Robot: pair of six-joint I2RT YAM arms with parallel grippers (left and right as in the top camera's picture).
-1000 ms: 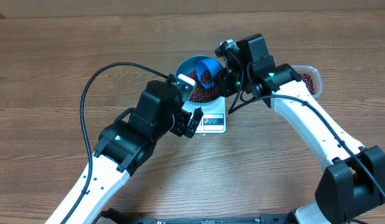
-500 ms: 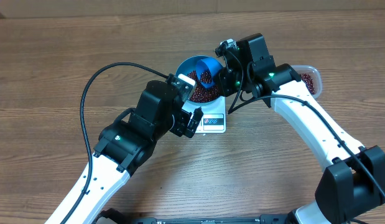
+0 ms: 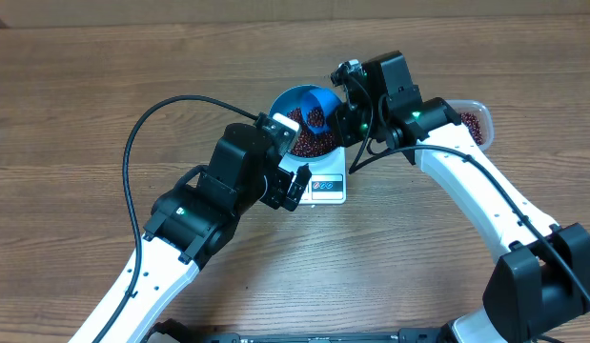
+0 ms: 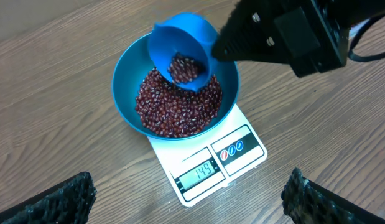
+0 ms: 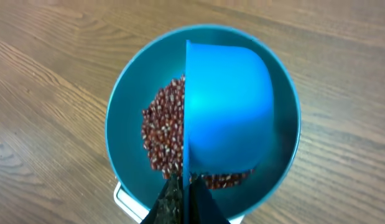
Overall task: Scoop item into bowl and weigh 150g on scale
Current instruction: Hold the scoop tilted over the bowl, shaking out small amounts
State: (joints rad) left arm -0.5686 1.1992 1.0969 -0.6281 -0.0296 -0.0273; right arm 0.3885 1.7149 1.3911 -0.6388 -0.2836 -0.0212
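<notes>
two arms meet mid-table point(image 3: 85, 95) over a white kitchen scale point(image 4: 242, 149). blue bowl point(image 4: 125, 87) sits on the scale's far part, w/ the display and buttons showing along the near edge; display reads 149. lots of small dark red-brown beans point(image 4: 173, 109) fill the bottom of the bowl in a loose heap.

right gripper point(image 5: 185, 199) comes in from the far right, jaws pinched tight on the handle of a small blue scoop point(image 4: 173, 40). scoop hangs over the far-right side of the bowl, above the heap, tilted w/ its mouth facing down and left toward the beans. a clump of beans lies inside it, seen from the left wrist cam. can't tell if the scoop touches the bowl rim.

left gripper point(image 3: 290, 187) hovers just left of the scale's near part, jaws spread wide, gripping nothing; its 2 fingertips point(image 4: 55, 199) show at the bottom corners of the wrist view, well apart.

clear plastic tub point(image 3: 476, 122) w/ more beans sits far right, partly hidden behind the right arm.
</notes>
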